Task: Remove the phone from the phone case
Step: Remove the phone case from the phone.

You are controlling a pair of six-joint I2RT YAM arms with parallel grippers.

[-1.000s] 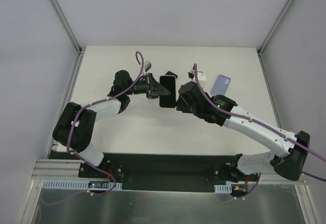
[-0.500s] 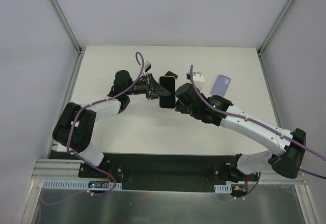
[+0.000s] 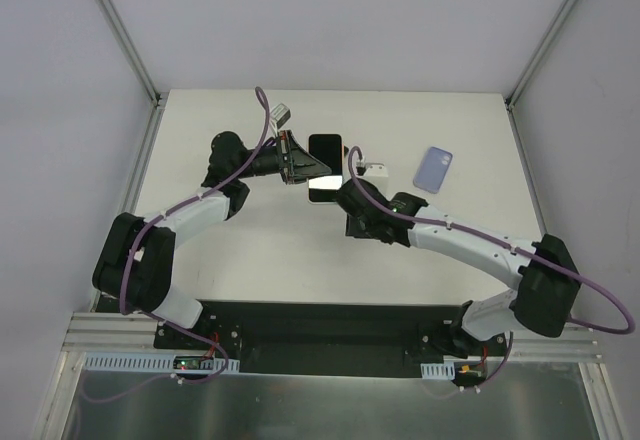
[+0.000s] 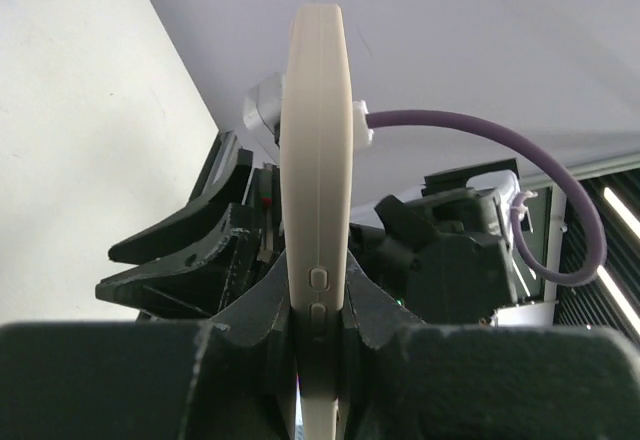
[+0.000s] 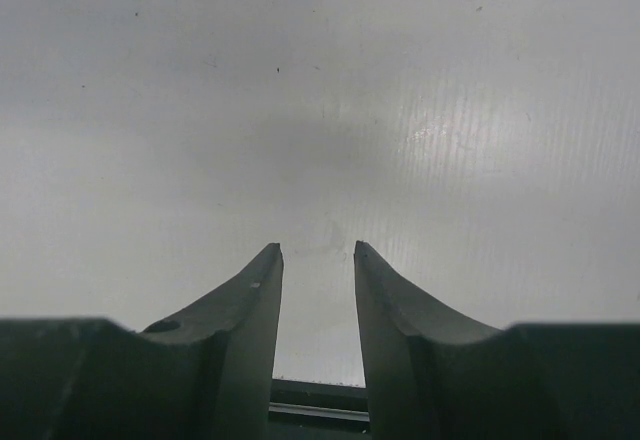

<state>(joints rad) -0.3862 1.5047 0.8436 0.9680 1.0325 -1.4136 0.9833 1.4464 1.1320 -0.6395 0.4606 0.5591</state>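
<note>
My left gripper [image 3: 300, 165] is shut on the phone [image 3: 324, 163] and holds it above the table with its black screen facing up. In the left wrist view the phone [image 4: 316, 110] is edge-on, pale-sided with two side buttons, clamped between the fingers of the left gripper [image 4: 318, 285]. The lavender phone case [image 3: 434, 169] lies empty on the table to the right. My right gripper [image 3: 352, 218] is just near-right of the phone, apart from it. In the right wrist view the right gripper [image 5: 316, 250] is open and empty, facing a plain grey surface.
The white table [image 3: 250, 250] is walled by grey panels with metal frame posts at the far corners. The right arm's fingers [image 4: 190, 250] and purple cable [image 4: 480, 125] show behind the phone in the left wrist view.
The left gripper has lifted the phone a little higher. The right gripper has left the phone's right edge and moved down.
</note>
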